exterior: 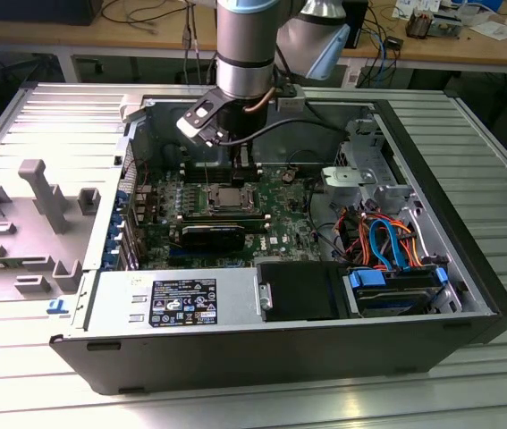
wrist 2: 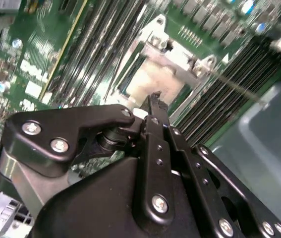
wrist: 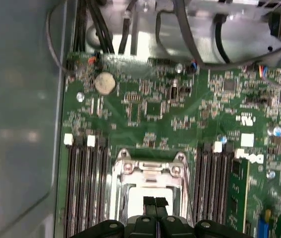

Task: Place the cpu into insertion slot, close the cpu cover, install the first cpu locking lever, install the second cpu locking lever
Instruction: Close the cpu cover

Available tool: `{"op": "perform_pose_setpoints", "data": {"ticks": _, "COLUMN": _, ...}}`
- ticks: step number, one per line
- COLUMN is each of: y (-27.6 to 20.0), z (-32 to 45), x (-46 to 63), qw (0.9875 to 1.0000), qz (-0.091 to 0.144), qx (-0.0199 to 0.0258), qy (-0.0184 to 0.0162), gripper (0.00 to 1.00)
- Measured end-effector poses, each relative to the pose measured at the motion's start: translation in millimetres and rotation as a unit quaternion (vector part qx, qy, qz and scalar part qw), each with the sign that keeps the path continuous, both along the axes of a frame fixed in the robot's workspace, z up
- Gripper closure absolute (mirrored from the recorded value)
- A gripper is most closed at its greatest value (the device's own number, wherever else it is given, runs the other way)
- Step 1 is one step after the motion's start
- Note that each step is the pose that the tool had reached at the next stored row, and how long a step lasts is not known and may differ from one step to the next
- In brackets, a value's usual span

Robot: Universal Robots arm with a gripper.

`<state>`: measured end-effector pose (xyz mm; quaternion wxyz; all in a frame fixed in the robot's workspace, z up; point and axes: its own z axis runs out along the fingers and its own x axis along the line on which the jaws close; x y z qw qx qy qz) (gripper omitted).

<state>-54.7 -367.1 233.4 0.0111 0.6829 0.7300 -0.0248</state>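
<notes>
Silver metal goes all round the insertion slot (exterior: pixel 226 198), which sits in the middle of the green board (exterior: pixel 280 223) inside the open computer case (exterior: pixel 235 357) on the counter (exterior: pixel 490 170). I have the arm (exterior: pixel 246 45) reaching straight down into the case, so the gripper (wrist: pixel 155 202) hangs right over the slot. I think it comes from above like this to keep away from the case walls and the bunch of coloured cables (exterior: pixel 387 241) off to the exterior view's right. The jaws are pressed together and I can see nothing held between them. Shut like that they make one thin black tip, and I guess that is good for pushing on small parts, not for carrying. The cpu (wrist: pixel 147 190) is not in the jaws. It is a pale flat square lying in the slot, just under the tip. The cpu cover (wrist: pixel 148 168) looks like it is lying down flat around the cpu, with the chip showing through its window, but I cannot be sure it is fully shut. Long black memory slots (wrist: pixel 85 188) run along both sides of the slot, so there is little room, and the tip has to stay over the middle. In the second wrist view a thin silver rod (wrist 2: pixel 234 85) runs out from one corner of the slot over the memory slots. It may be a locking lever, but I cannot tell if it is hooked down.
</notes>
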Motion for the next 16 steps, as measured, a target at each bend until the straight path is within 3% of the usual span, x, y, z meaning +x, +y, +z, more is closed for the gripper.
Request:
{"op": "perform_pose_setpoints", "data": {"ticks": 2, "y": -0.1, "z": -3.2, "x": -14.8, "qw": 1.0000, "qz": 0.000, "qx": 0.0000, "qy": 0.0000, "gripper": 0.89}}
{"op": "perform_pose_setpoints", "data": {"ticks": 4, "y": -0.2, "z": -5.3, "x": -19.8, "qw": 1.0000, "qz": 0.000, "qx": 0.0001, "qy": -0.0001, "gripper": 0.89}}
{"op": "perform_pose_setpoints", "data": {"ticks": 7, "y": -0.2, "z": -21.7, "x": -27.1, "qw": 1.0000, "qz": 0.000, "qx": -0.0001, "qy": 0.0000, "gripper": 0.89}}
{"op": "perform_pose_setpoints", "data": {"ticks": 9, "y": -0.5, "z": -27.7, "x": -28.6, "qw": 1.0000, "qz": 0.000, "qx": -0.0011, "qy": 0.0003, "gripper": 0.89}}
{"op": "perform_pose_setpoints", "data": {"ticks": 10, "y": -0.3, "z": -27.5, "x": -28.6, "qw": 1.0000, "qz": 0.000, "qx": -0.0005, "qy": -0.0003, "gripper": 0.89}}
{"op": "perform_pose_setpoints", "data": {"ticks": 12, "y": -0.2, "z": -17.9, "x": -28.3, "qw": 1.0000, "qz": 0.000, "qx": -0.0005, "qy": -0.0019, "gripper": 0.89}}
{"op": "perform_pose_setpoints", "data": {"ticks": 16, "y": 0.1, "z": -20.9, "x": -32.3, "qw": 1.0000, "qz": 0.001, "qx": -0.0020, "qy": -0.0020, "gripper": 0.89}}
